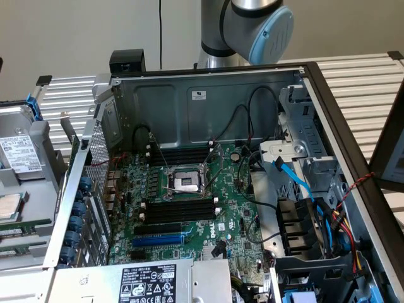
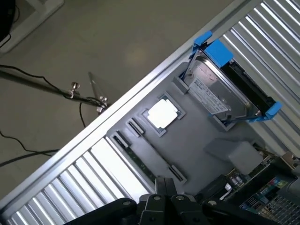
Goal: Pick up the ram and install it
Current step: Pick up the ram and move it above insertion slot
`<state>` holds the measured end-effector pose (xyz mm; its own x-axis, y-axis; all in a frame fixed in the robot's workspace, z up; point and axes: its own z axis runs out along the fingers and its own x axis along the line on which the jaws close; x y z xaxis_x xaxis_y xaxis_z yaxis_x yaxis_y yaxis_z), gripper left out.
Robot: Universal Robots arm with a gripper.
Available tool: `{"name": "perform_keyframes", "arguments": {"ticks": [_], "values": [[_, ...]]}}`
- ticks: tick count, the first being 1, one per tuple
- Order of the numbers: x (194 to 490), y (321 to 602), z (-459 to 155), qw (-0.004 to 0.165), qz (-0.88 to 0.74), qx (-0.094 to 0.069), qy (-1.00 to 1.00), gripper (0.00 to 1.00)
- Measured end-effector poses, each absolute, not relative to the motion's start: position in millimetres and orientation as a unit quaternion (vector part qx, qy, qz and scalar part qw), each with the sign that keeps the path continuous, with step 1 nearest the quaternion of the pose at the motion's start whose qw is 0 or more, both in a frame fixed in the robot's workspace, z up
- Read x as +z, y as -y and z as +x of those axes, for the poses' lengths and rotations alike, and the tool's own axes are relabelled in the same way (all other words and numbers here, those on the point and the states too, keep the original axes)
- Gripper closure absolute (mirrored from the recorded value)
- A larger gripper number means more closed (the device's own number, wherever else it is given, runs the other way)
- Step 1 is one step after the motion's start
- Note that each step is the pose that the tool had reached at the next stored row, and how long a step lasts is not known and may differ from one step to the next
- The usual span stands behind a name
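The exterior camera sits close to the open computer case (image 1: 208, 101), raised above its near edge and tilted down onto the motherboard (image 1: 189, 208), with the arm (image 1: 252, 25) rising behind the far wall. The wrist camera looks from well above, off toward the exterior view's left, facing steeply down past the gripper (image 2: 164, 185) onto the grey parts tray (image 2: 197, 140), the slatted table (image 2: 108, 164) and the floor (image 2: 117, 47). Both views share that tray, its hard drive (image 2: 211, 96) and a corner of the case.
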<state>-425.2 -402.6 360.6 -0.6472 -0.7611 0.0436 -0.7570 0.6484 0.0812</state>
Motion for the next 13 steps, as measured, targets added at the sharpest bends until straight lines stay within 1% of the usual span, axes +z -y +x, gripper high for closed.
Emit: {"name": "perform_keyframes", "arguments": {"ticks": [13], "values": [[358.3,402.5,-425.2,0.04,0.523,-0.023,0.851,0.89]]}}
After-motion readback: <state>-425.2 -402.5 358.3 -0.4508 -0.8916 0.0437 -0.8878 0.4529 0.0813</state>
